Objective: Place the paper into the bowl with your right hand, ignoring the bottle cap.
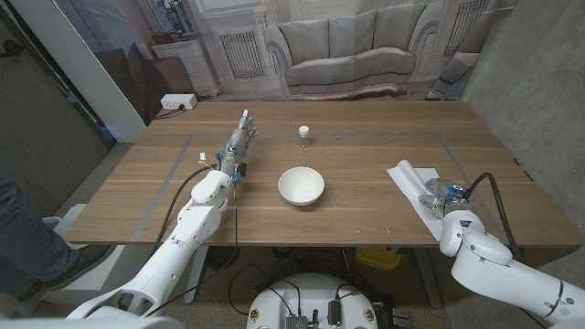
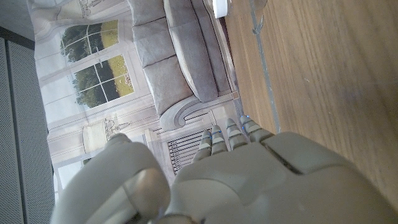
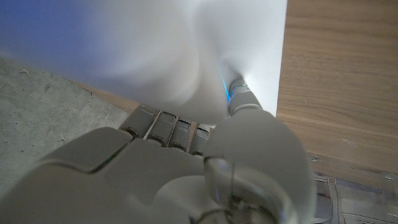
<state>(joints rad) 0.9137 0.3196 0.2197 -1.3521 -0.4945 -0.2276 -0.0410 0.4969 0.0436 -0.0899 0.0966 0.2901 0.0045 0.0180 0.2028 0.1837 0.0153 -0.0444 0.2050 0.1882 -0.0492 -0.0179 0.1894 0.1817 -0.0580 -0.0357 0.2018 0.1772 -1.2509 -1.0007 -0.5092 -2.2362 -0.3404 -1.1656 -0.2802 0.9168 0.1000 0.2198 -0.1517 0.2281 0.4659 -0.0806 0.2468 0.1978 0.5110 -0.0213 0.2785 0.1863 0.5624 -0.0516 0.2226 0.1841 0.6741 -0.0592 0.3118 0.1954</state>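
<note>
Right hand on wooden table [image 1: 366, 219], left hand raised above it, well apart. Paper [image 1: 413, 185] near right edge, one end curled up, other end running toward front edge. Right hand [image 1: 441, 195] on the paper; from the head view mostly covered by its own wrist. Right wrist view: fingers [image 3: 163, 127] tucked under lifted white sheet [image 3: 205, 50], thumb [image 3: 245, 99] pressing from the other side, so pinching the paper. White bowl [image 1: 301, 185] at table middle, bare wood all round, well apart from the paper. Bottle cap [image 1: 304, 133] beyond the bowl, small, details hard to make out. Left hand [image 1: 239, 140] left of the bowl, fingers straight, close together, holding nothing. Left wrist view: fingertips [image 2: 227, 132] extended over the far edge; palm side hidden.
</note>
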